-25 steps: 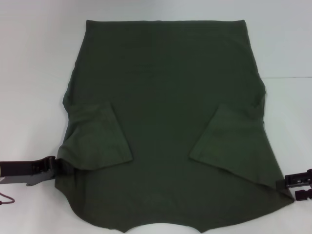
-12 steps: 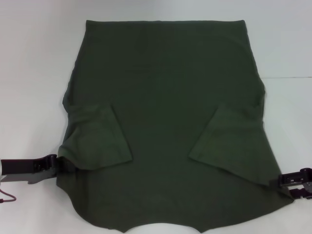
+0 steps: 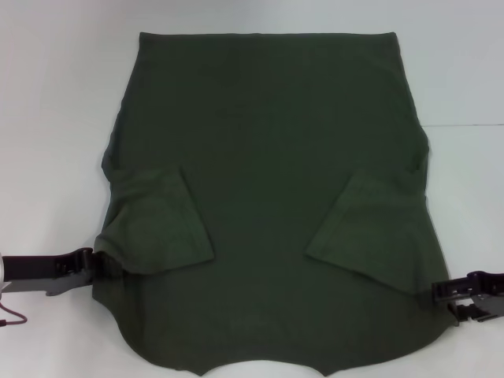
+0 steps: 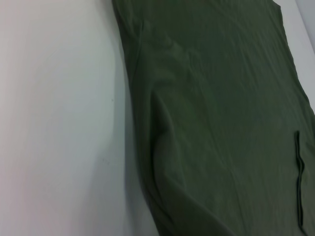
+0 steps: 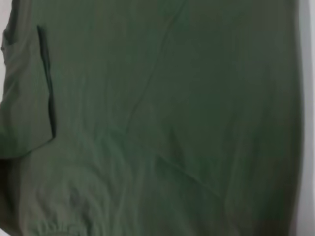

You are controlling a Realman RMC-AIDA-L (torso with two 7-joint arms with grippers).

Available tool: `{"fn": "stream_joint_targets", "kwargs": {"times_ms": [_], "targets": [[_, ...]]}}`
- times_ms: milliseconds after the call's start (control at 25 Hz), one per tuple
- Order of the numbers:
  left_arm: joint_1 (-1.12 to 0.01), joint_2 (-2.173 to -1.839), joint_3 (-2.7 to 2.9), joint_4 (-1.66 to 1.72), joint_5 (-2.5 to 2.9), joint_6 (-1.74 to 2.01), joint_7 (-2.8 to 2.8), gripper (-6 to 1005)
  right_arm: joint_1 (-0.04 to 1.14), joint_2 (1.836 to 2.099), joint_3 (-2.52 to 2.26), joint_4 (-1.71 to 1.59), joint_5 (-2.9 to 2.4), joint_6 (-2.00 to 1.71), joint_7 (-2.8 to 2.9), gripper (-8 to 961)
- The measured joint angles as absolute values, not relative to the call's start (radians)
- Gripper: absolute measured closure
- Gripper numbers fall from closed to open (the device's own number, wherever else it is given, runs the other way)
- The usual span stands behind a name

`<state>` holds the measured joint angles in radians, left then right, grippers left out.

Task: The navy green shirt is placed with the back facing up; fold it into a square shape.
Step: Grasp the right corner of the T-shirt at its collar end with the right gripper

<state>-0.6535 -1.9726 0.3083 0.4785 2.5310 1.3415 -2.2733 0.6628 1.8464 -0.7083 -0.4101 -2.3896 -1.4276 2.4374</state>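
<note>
Setting: a lab-style robot test bench. A plain, flat white tabletop (image 3: 63,94) is filling the view around both black grippers, carrying only one dark olive-green cotton T-shirt (image 3: 268,157), spread flat.

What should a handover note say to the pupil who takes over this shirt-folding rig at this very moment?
Left gripper: at the shirt's left edge, by the folded sleeve; grip unclear.
Right gripper: at the shirt's right edge, near the shoulder; grip unclear.
Navy green shirt: flat on the white table, back up, collar end nearest the robot.
Done: both sleeves folded inward.
Left: fold the sides in, then fold lengthwise into a square.
</note>
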Motion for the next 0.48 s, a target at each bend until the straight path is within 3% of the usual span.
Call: {"fn": "stream_joint_targets", "kwargs": {"times_ms": [480], "targets": [[-0.663,-1.974,0.307,0.479,2.529,1.341,-2.273,962,0.671,1.837,-0.698,-0.420,-2.384,-1.431,2.437,56]]}}
